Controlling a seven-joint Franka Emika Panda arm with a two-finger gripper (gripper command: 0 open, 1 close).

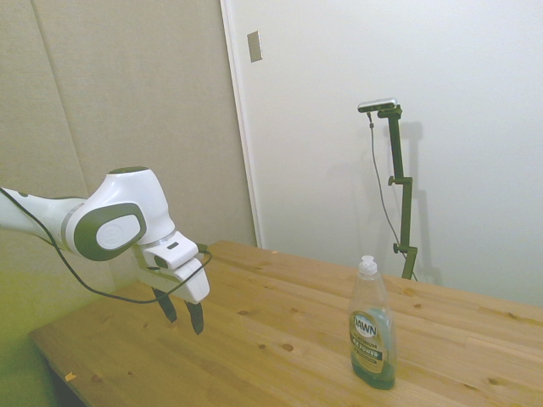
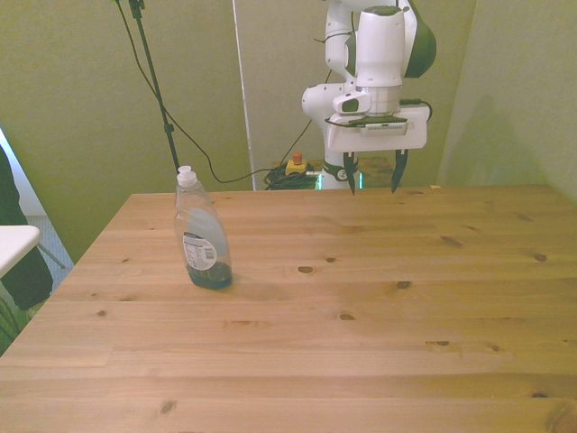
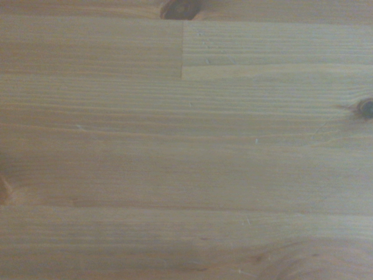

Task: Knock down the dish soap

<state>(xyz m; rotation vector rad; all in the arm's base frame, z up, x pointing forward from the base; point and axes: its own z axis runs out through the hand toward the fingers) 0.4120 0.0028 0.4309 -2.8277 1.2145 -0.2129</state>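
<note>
The dish soap (image 1: 372,326) (image 2: 201,233) is a slim clear bottle with a white cap, a Dawn label and greenish liquid. It stands upright on the wooden table (image 1: 254,339) (image 2: 361,316), toward the front view's left. My gripper (image 1: 183,312) (image 2: 372,174) hangs open over the table's far edge, fingers pointing down, nothing between them. It is well apart from the bottle, off to the front view's right of it. The wrist view shows only bare wooden planks (image 3: 186,151).
A person's dark sleeve (image 2: 11,225) and a white surface (image 2: 13,244) show at the front view's left edge. Cables and a red-topped button (image 2: 296,163) lie by my base behind the table. A wall stands behind the table in the side view.
</note>
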